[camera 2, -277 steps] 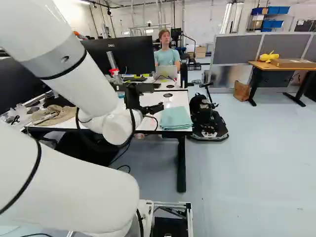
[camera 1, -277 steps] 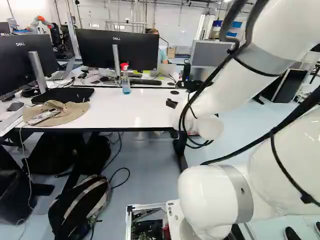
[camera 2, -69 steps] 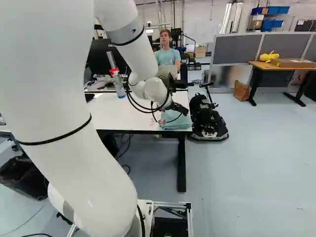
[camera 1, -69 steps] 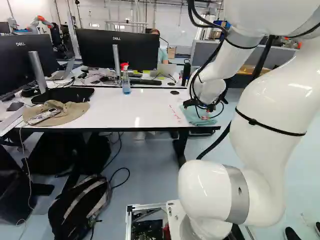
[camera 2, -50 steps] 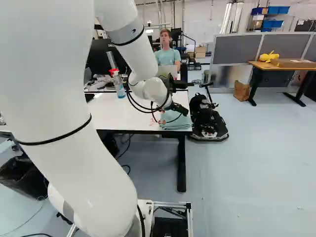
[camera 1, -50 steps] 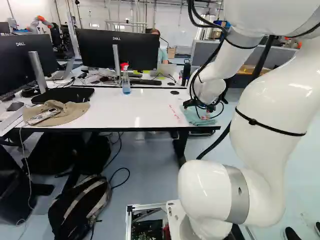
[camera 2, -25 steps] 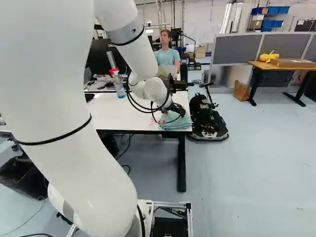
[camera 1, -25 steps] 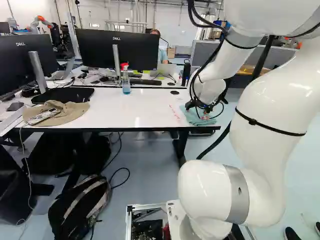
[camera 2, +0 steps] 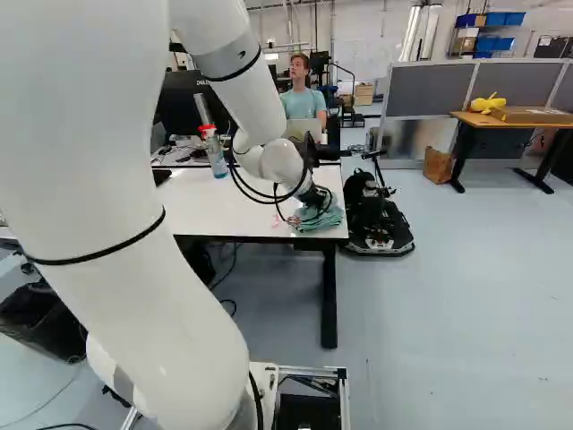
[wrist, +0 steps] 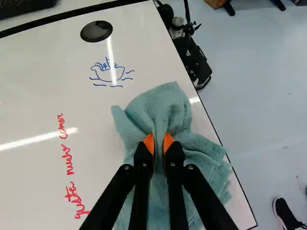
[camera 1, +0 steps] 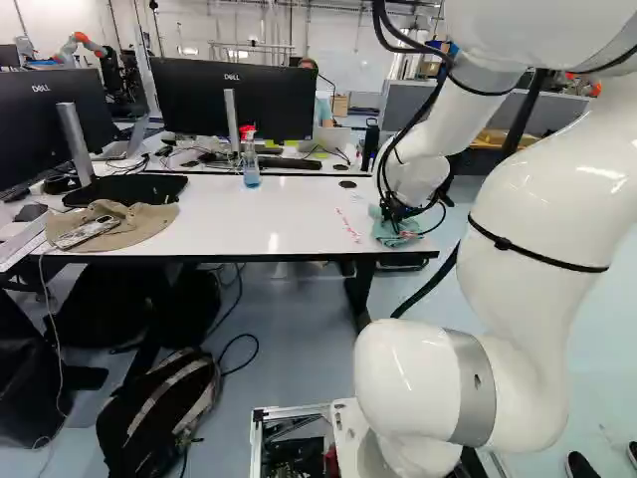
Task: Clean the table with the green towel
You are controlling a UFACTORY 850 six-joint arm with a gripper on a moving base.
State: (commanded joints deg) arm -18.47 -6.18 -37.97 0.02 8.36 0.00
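The white arm (camera 1: 528, 289) is reaching over the near edge of the bench (camera 1: 269, 214), and the tool (camera 2: 318, 204) is pointing down at the green towel (camera 2: 320, 220). In the wrist view, the tool (wrist: 159, 143) is holding a raised fold of the towel, with its orange pads (wrist: 149, 143) pressing in from both sides and only cloth showing between them. The towel is lying crumpled on the white top, near the corner at the right of the right base view, and is spreading out ahead of the tool, under it and to both sides.

Red handwriting (wrist: 67, 158) is running along the bench beside the towel. A blue drawing of a boat (wrist: 109, 73) is showing just ahead of the towel, and a round black cap (wrist: 96, 31) is sitting beyond it.

At the left of the left base view, a tan hat (camera 1: 144, 227) is resting on the bench with a phone (camera 1: 88, 233) lying on it, and a black mat (camera 1: 124, 189) is lying just behind. A spray bottle with a red top (camera 1: 251, 164) is standing upright in front of a monitor (camera 1: 234, 98).
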